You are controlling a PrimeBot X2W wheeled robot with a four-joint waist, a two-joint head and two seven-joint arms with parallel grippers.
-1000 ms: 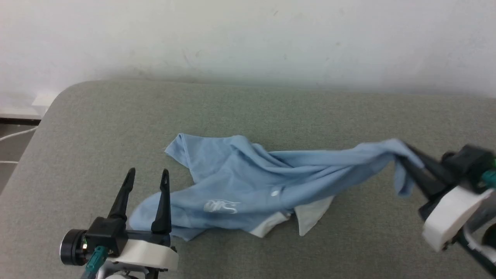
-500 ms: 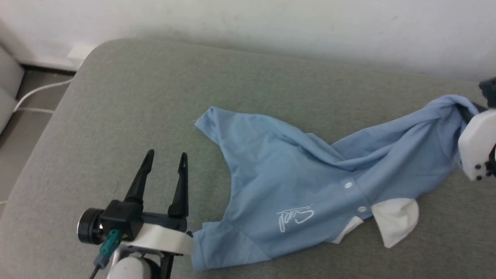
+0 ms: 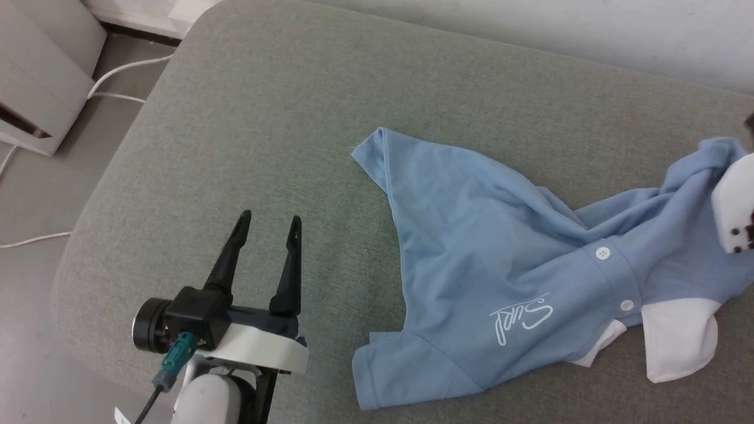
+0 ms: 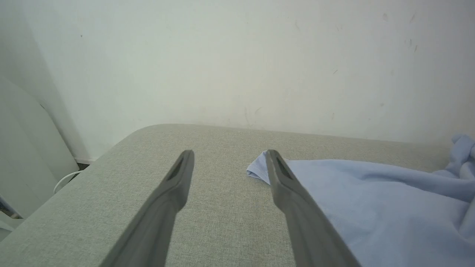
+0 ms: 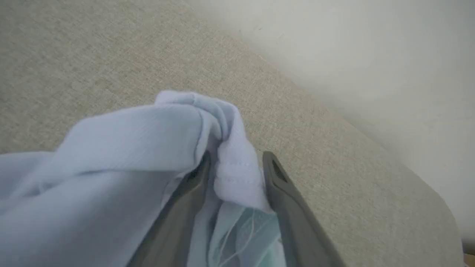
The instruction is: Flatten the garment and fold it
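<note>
The garment (image 3: pixel 483 247), a light blue polo shirt with a white collar (image 3: pixel 677 335), small white buttons (image 3: pixel 601 253) and a white script logo, lies rumpled and front up on the grey cushion. My left gripper (image 3: pixel 270 218) hovers open to the left of the shirt, with nothing between its fingers. In the left wrist view, the left gripper (image 4: pixel 229 153) has its right finger beside a corner of the garment (image 4: pixel 371 200). My right gripper (image 5: pixel 236 155) is at the shirt's far right end, jaws parted, with a bunched fold of the garment (image 5: pixel 130 148) lying between them. Its white wrist housing (image 3: pixel 733 203) shows at the frame's right edge.
The grey cushion (image 3: pixel 294 118) rounds off at its left and near edges. Beyond the left edge is floor with a white cable (image 3: pixel 118 73) and a pale cabinet (image 3: pixel 41 59). A white wall (image 3: pixel 589 23) runs behind the cushion.
The head camera has swung, shifting the whole picture. The stretched right end of the garment has sagged onto the cushion and the shirt lies more spread. The left gripper stays open.
</note>
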